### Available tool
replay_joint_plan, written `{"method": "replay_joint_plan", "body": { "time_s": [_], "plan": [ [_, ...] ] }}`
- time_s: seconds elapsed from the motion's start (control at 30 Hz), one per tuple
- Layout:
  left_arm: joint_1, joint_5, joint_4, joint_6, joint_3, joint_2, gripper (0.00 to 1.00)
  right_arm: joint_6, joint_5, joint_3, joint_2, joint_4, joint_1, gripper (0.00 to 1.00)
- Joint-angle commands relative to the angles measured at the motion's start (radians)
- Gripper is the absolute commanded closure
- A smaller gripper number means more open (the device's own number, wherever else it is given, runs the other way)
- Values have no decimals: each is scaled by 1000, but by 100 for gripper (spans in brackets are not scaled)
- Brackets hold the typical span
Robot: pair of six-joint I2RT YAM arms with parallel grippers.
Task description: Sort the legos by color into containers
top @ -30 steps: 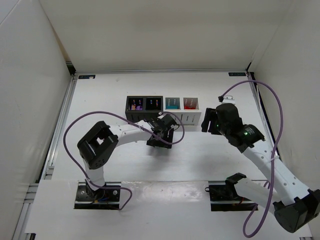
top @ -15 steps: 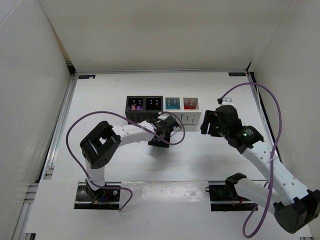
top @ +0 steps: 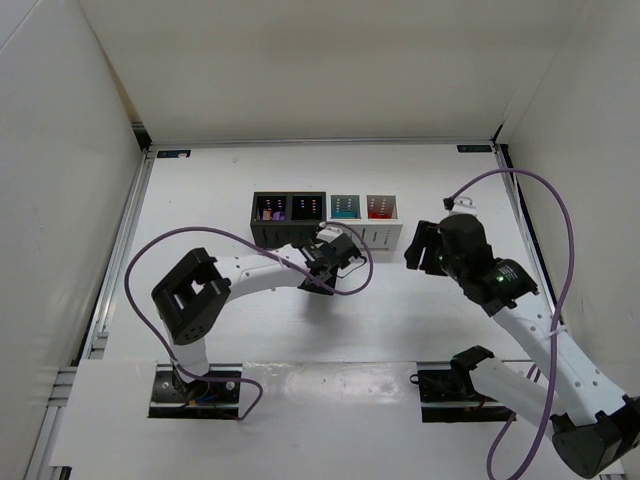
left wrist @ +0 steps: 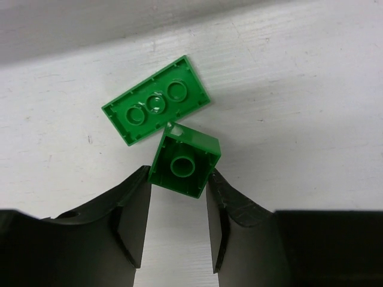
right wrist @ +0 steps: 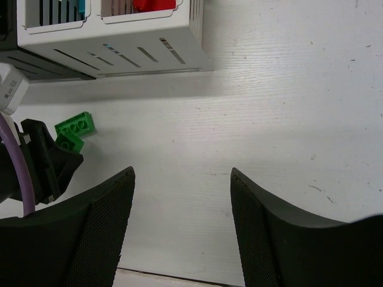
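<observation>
Left arm: the left gripper (left wrist: pixel 179 174) is down at the white table (top: pixel 450 180), just in front of the containers (top: pixel 275 233), about where the black pair meets the white pair. Its jaws are narrowed round a small green brick (left wrist: pixel 184 160), which lies underside up with a single round tube showing. Both fingertips (left wrist: pixel 136 218) appear to meet the brick's lower corners. Whether they press firmly enough to hold it cannot be told; the brick sits at the very tips, skewed to the jaws.

A long green brick (left wrist: pixel 155 107) lies just beyond it, also underside up with three tubes showing. The small brick's far corner is against its long edge. Both are on the table, outside every bin.

Right arm: the right gripper (right wrist: pixel 182 179) hangs above bare table to the right of the row, jaws well apart and with nothing between them. Its wrist view shows both green bricks off to its left, by the left arm's fingers.

Containers: four bins in a row. The white pair (right wrist: pixel 119 48) holds teal pieces in one bin and red in the end bin. The far-left black bin shows purple; the contents of the second black bin are unclear
</observation>
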Motion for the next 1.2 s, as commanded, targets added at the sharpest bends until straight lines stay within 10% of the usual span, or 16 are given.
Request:
{"method": "replay_joint_plan", "body": {
  "time_s": [0.0,0.5,0.93,1.17],
  "plan": [
    [-2,-34,-30,7,42,-46,57,7,18,6,-28,-21,1,32],
    [60,-106,-44,194,163,-307,57,-5,15,21,-45,-21,-12,32],
    [253,45,-36,312,375,-99,56,-25,-20,29,-45,-36,-80,32],
    [305,95,-107,296,472,-14,34,-31,-29,20,-63,-45,-84,32]
  ]
}}
